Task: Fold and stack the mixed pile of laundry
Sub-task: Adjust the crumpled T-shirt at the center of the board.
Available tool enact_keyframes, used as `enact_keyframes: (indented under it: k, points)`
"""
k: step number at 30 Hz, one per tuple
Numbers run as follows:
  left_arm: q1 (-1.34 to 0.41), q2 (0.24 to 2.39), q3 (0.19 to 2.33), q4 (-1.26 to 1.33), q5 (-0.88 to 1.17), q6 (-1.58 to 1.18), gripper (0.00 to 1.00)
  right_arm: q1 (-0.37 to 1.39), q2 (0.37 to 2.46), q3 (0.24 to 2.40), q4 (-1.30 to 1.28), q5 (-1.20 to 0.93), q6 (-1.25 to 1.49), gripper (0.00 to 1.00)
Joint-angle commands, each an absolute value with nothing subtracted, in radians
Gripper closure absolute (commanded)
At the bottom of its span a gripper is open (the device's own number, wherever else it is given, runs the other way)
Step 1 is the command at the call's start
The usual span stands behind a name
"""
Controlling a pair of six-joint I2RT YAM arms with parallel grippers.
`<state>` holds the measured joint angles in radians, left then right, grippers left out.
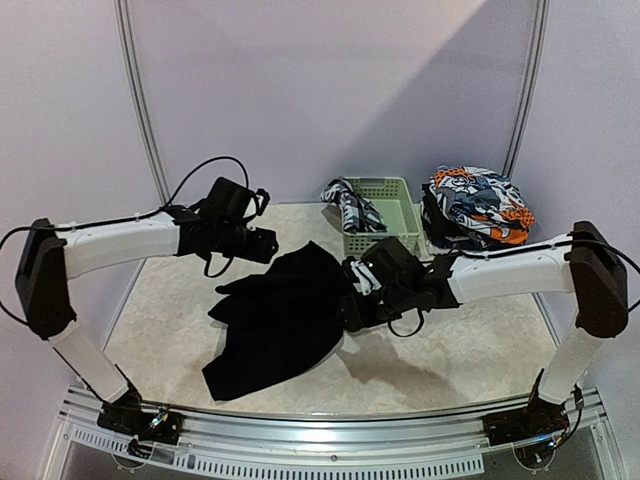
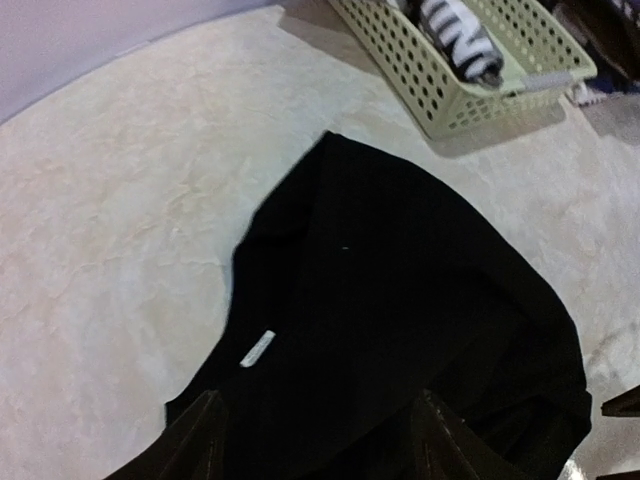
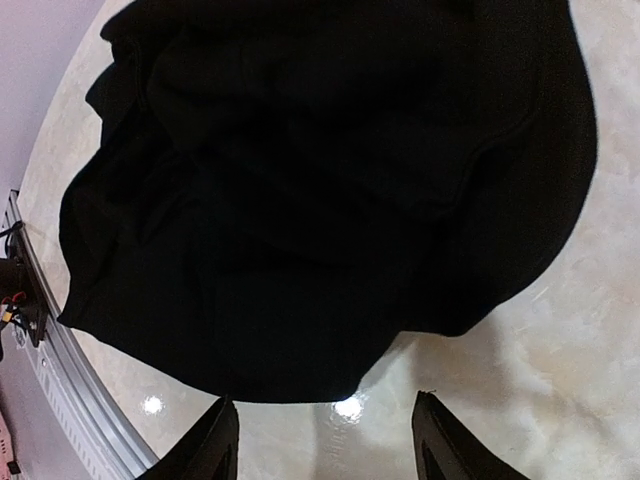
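1. The black cloth (image 1: pixel 280 325) lies rumpled at the middle of the table (image 1: pixel 170 330), well apart from the other garments. This is probably so it can be flattened and folded on its own.
2. In the top view, the left gripper (image 2: pixel 322 440) hangs near the cloth's 11 o'clock side. Its jaws are apart with nothing pinched between them, which suits reaching for an edge to spread.
3. The right gripper (image 3: pixel 325 440) sits at the cloth's 3 o'clock edge, jaws likewise apart and empty, over bare table just beside the hem. With one arm on each side, the two could likely pull the fabric taut together.
4. The checked shirt (image 1: pixel 352 208) drapes over the rim of the green basket (image 1: pixel 400 235), at 1 o'clock from the cloth. The printed pieces (image 1: pixel 480 205) are heaped beside the basket, at 2 o'clock. Both seem parked there to keep the folding space free.
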<state>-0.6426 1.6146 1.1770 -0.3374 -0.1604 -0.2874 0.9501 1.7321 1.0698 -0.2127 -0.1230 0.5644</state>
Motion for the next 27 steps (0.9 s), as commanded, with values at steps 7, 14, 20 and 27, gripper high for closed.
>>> enact_keyframes:
  k: [7,14,20,27]
  points:
    - [-0.712,1.864,1.321,-0.400,0.074,-0.126,0.39,0.971,1.864,1.043,-0.081,-0.139,0.634,0.49]
    - [-0.721,1.933,1.330,-0.367,0.029,-0.092,0.84,0.969,1.896,1.029,-0.048,-0.046,0.643,0.91]
    - [-0.725,1.839,1.247,-0.315,-0.045,-0.122,1.00,0.918,1.824,0.965,-0.107,0.047,0.647,1.00]
    - [-0.720,1.578,1.100,-0.335,-0.188,-0.188,1.00,0.845,1.591,0.848,-0.251,0.166,0.647,1.00]
